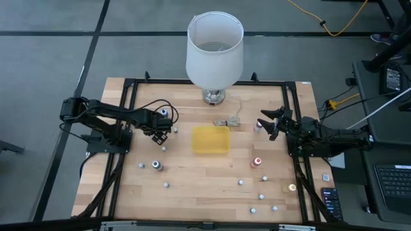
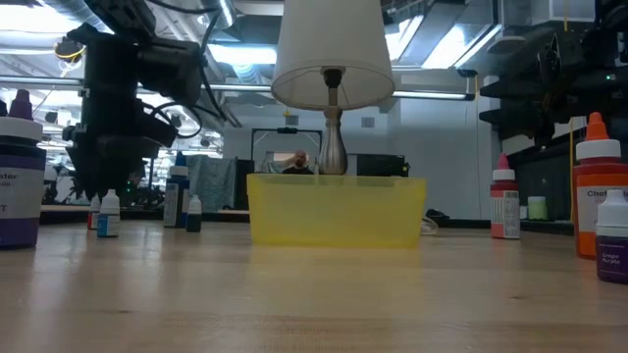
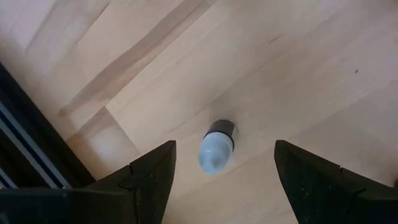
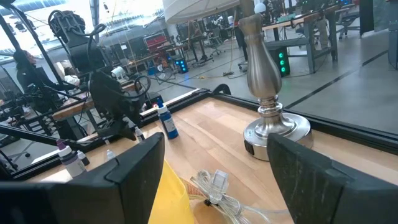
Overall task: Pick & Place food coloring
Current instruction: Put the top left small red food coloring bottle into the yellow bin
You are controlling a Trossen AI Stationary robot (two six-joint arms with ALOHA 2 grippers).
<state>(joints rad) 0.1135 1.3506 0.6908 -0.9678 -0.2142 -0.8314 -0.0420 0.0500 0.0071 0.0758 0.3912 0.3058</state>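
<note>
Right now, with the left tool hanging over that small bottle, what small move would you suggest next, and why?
Probably lower the left tool straight down around the white-capped food coloring bottle. Its fingers are open, the bottle stands upright on the table between them, and nothing is gripped yet.

The wooden table (image 1: 192, 173) stands on a grey floor (image 1: 51, 58) crossed by dark seams, with a yellow cable (image 1: 334, 25) snaking across it at the far side. To the right sits a dark desk (image 1: 385, 160) with a keyboard (image 1: 393, 183). Beyond the table, long ceiling lights (image 2: 235, 54) glow over workbenches (image 4: 186, 46) crowded with equipment.
</note>
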